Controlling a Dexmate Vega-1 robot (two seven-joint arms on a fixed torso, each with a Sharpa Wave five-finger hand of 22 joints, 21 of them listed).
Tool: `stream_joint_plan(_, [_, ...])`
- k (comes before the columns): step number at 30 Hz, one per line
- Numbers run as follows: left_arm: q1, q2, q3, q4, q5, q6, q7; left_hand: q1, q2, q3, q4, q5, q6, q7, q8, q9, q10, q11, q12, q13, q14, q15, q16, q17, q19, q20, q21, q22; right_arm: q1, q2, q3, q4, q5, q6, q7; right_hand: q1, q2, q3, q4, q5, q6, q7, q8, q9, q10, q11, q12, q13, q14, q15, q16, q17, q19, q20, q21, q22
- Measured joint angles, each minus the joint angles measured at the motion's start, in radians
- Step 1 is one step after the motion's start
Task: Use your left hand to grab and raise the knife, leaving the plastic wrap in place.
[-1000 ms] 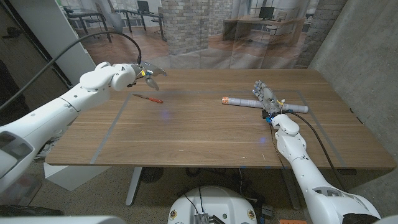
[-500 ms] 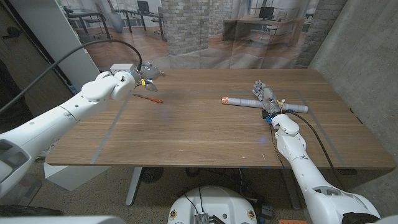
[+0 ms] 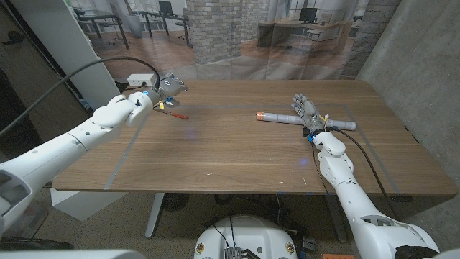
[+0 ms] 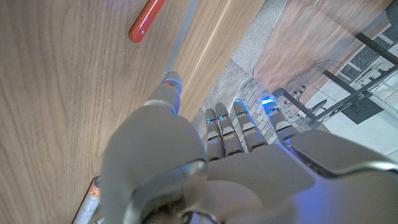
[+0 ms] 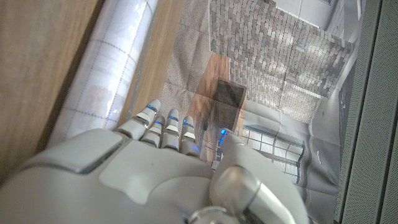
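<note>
The left hand [image 3: 169,84] has barely moved, still over the far left part of the worktop. It now hovers just beyond the knife [image 3: 171,112], holding nothing, fingers apart.

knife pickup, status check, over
Left hand open above the knife, not gripping. Knife flat on table. Right hand open by plastic wrap. Nothing blocking.
</note>
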Motion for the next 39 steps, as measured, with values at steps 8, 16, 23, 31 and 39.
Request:
stream_joint_plan(8, [0.008, -0.026, -0.003, 0.067, -0.07, -0.019, 0.062, 0.0, -0.035, -0.053, 0.002, 0.015, 0.013, 0.016, 0.023, 0.017, 0.02, 0.005, 0.056, 0.047, 0.043, -0.018, 0.062, 0.067, 0.054, -0.006, 0.04, 0.019, 0.0, -0.004, -0.006, -0.009, -0.01, -0.01, -0.008, -0.005, -0.005, -0.003, 0.002, 0.0, 0.004, -0.004, 0.0, 0.0, 0.004, 0.004, 0.0, 0.0, 0.003, 0.003, 0.0, 0.0, 0.002, 0.002, 0.0, 0.0])
stream_joint_plan(16, [-0.005, -0.059, 0.0, 0.134, -0.141, -0.039, 0.085, 0.046, -0.048, -0.084, -0.006, 0.042, 0.06, 0.027, 0.07, 0.033, 0.106, -0.006, 0.128, 0.091, 0.109, -0.023, 0.129, 0.128, 0.097, -0.014, 0.076, 0.033, 0.0, -0.008, -0.011, -0.016, -0.019, -0.021, -0.016, -0.01, -0.01, -0.007, 0.007, 0.0, 0.007, 0.0, 0.0, 0.0, 0.004, 0.004, 0.0, 0.0, 0.003, 0.003, 0.0, 0.0, 0.002, 0.002, 0.0, 0.0])
stream_joint_plan(23, [-0.034, -0.083, 0.022, 0.191, -0.185, -0.054, 0.092, 0.074, -0.039, -0.093, -0.006, 0.05, 0.086, 0.021, 0.093, 0.043, 0.125, -0.018, 0.155, 0.114, 0.123, -0.02, 0.153, 0.155, 0.098, -0.016, 0.087, 0.039, 0.005, -0.011, -0.014, -0.018, -0.027, -0.031, -0.024, -0.014, -0.014, -0.007, 0.007, 0.0, 0.007, 0.0, 0.0, 0.0, 0.004, 0.004, 0.0, 0.0, 0.003, 0.003, 0.0, 0.0, 0.002, 0.002, 0.0, 0.0])
stream_joint_plan(31, [-0.065, -0.104, 0.05, 0.24, -0.201, -0.066, 0.096, 0.087, -0.042, -0.103, -0.005, 0.05, 0.086, 0.021, 0.101, 0.047, 0.125, -0.018, 0.166, 0.127, 0.131, -0.022, 0.164, 0.17, 0.098, -0.016, 0.093, 0.04, 0.015, -0.013, -0.018, -0.007, -0.034, -0.032, -0.028, -0.018, -0.018, -0.007, 0.007, 0.0, 0.007, 0.0, 0.0, 0.0, 0.004, 0.004, 0.0, 0.0, 0.003, 0.003, 0.0, 0.0, 0.002, 0.002, 0.0, 0.0])
stream_joint_plan(39, [-0.098, -0.116, 0.085, 0.277, -0.2, -0.076, 0.08, 0.103, -0.044, -0.118, -0.006, 0.05, 0.066, 0.013, 0.101, 0.053, 0.103, -0.029, 0.173, 0.148, 0.098, -0.023, 0.165, 0.195, 0.083, -0.023, 0.097, 0.043, 0.023, -0.013, -0.019, 0.004, -0.038, -0.033, -0.031, -0.018, -0.018, -0.011, 0.011, 0.0, 0.007, 0.0, 0.0, 0.0, 0.003, 0.003, 0.0, 0.0, 0.003, 0.003, 0.0, 0.0, 0.002, 0.002, 0.0, 0.0])
